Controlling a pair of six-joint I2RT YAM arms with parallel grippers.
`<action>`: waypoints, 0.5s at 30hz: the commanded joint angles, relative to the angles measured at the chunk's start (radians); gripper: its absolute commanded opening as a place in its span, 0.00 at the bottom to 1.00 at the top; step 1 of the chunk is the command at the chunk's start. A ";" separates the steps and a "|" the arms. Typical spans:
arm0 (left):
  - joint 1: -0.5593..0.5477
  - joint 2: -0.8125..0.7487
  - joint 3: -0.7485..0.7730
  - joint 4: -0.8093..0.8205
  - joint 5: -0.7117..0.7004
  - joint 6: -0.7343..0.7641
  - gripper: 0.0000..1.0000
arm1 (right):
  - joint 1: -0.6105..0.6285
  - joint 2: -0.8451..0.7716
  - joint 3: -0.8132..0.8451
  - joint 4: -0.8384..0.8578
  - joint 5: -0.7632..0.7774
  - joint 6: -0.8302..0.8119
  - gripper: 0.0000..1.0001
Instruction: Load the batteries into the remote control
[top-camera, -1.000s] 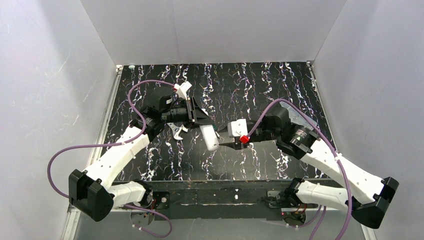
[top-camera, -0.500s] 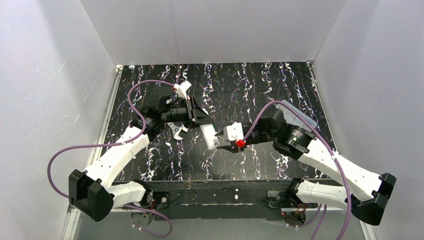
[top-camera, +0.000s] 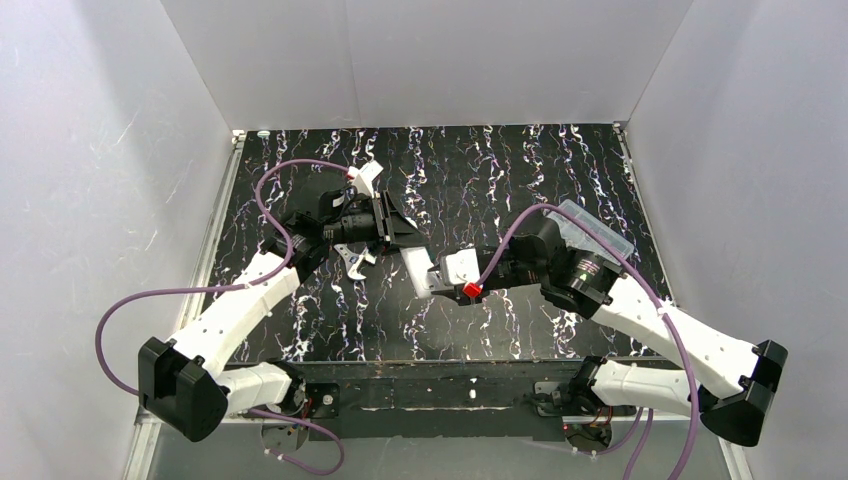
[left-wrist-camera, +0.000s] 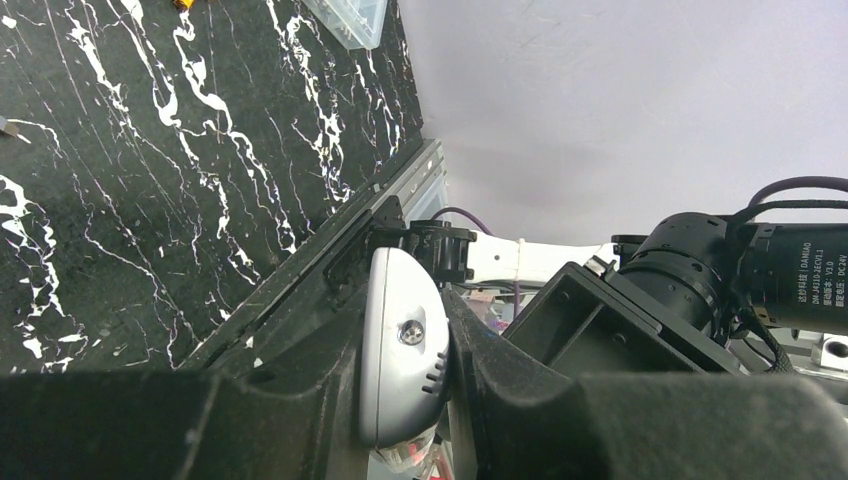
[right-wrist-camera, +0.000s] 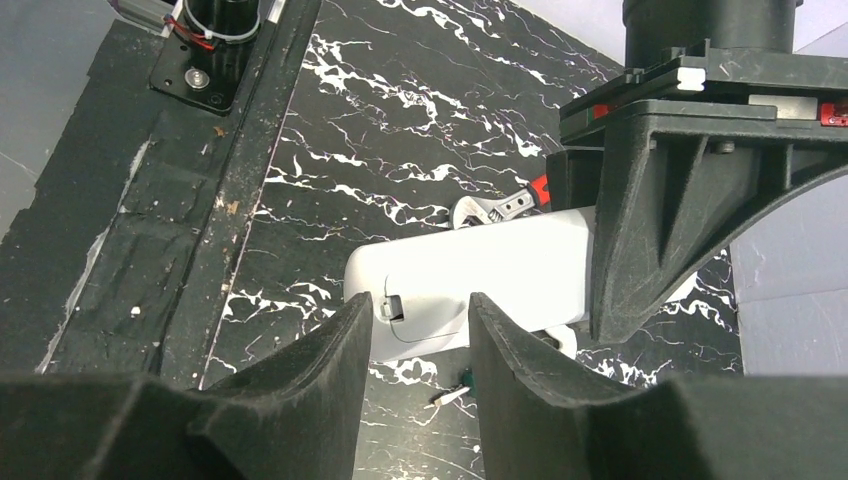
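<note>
- Since the earlier overhead frames the right arm has swung leftward. Its right gripper now sits at the lower end of the remote control in the middle of the frame, where a gap lay between them before. The left arm has kept its place.
- Left of centre in the overhead view, an adjustable wrench lies on the black marbled table, just below the left arm's wrist.
- The left gripper is clenched on the remote control's upper end. In the left wrist view the handset shows edge-on at lower centre, pinched between the two black fingers.
- The right gripper's jaws stand apart. In the right wrist view they rise from the bottom edge and the remote control's rounded end lies just past their tips — whether they touch it I cannot tell.
- Below the handset in that view, a small green-handled screwdriver lies on the table.
- Centre right in the overhead view, a clear plastic box sits behind the right arm.
</note>
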 joint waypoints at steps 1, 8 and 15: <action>-0.002 -0.013 0.047 0.037 0.045 -0.009 0.00 | 0.009 0.010 0.025 0.024 0.031 -0.026 0.47; -0.002 -0.010 0.047 0.042 0.048 -0.012 0.00 | 0.014 0.014 0.022 0.029 0.055 -0.053 0.44; -0.002 -0.006 0.049 0.047 0.049 -0.016 0.00 | 0.017 0.010 0.011 0.053 0.087 -0.065 0.42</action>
